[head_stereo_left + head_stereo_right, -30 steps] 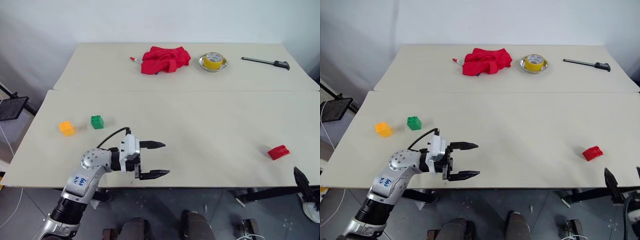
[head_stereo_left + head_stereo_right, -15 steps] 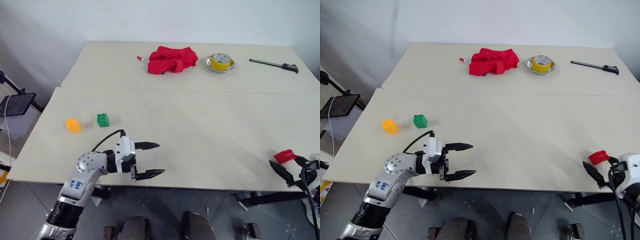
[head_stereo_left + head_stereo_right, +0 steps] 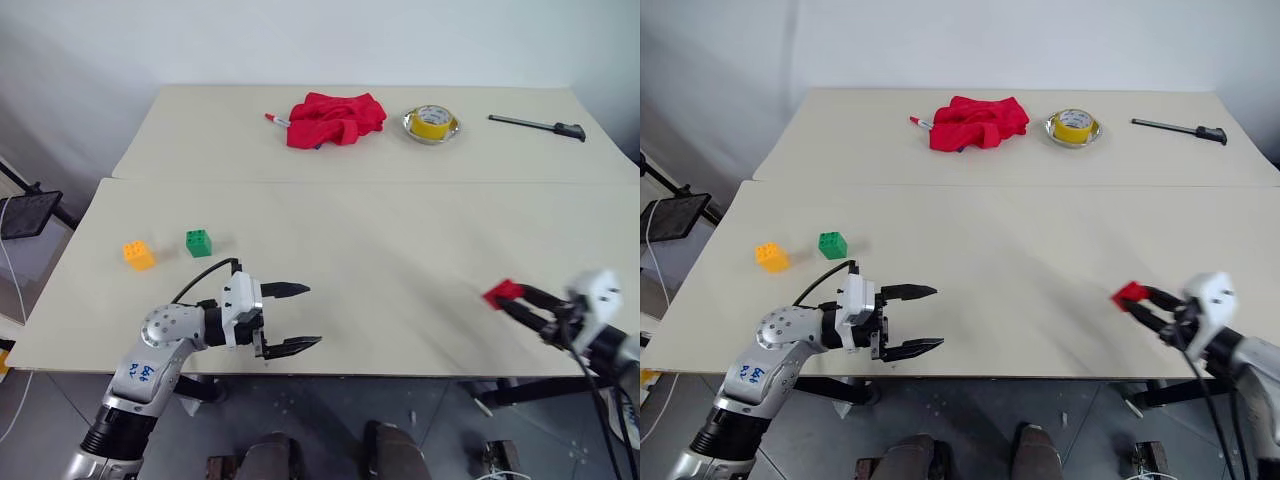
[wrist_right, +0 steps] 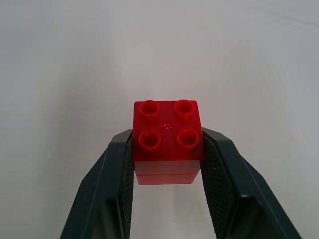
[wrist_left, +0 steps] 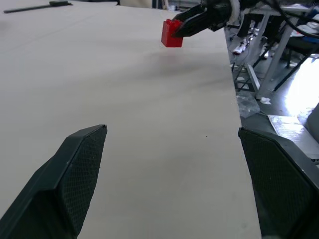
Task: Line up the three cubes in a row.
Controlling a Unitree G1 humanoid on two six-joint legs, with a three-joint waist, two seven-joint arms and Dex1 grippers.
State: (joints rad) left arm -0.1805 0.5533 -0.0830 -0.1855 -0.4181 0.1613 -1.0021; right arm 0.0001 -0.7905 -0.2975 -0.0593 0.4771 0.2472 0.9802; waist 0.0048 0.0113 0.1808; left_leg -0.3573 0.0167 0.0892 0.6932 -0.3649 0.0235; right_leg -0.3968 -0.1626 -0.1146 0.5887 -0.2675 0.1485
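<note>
- Left gripper (image 3: 297,317) hovers at the table's (image 3: 400,260) near edge, jaws wide apart, empty; blue writing on its arm is unreadable.
- Right gripper (image 3: 508,298) clamps the red cube (image 4: 167,141) between its fingers, studs up.
- Farther left, green cube (image 3: 198,242) and orange cube (image 3: 137,254) sit near each other.

- A blue handwritten mark sits on the left arm (image 3: 140,372) near its elbow; the characters cannot be made out for sure.
- No other text, label, brand or number is readable.
</note>
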